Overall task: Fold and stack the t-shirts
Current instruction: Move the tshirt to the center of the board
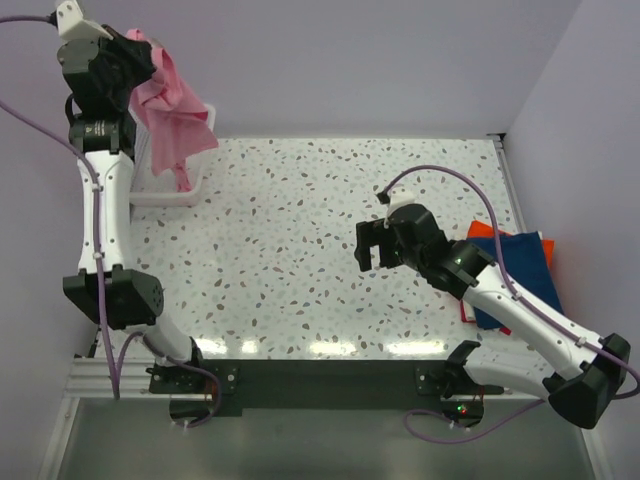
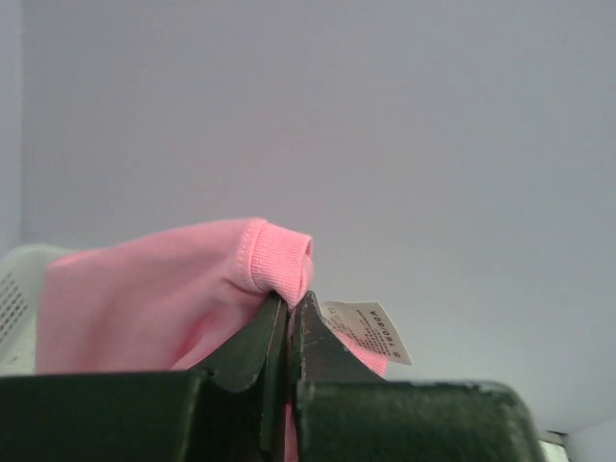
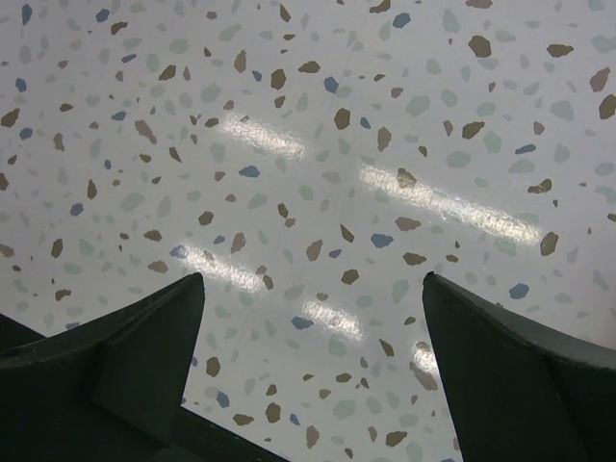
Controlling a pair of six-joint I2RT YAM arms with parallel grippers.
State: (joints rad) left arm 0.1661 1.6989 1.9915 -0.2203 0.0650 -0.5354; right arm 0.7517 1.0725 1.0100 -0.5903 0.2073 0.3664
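Speckled surface (image 1: 300,260) fills the view. Above the white basket (image 1: 165,198), which cloth and arm mostly hide, the left fingers (image 2: 289,322) pinch shut on the pink t-shirt (image 1: 172,110) at its ribbed collar, and the shirt hangs down over the basket. Well right of the basket, the right fingers (image 1: 374,248) stand spread wide. That arm covers part of the folded navy t-shirt (image 1: 525,272) and the orange-red t-shirt (image 1: 483,230).

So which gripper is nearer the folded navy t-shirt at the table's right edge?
Right. The right gripper hangs open just left of the navy t-shirt; the left gripper is up at the far left corner, shut on the pink t-shirt.
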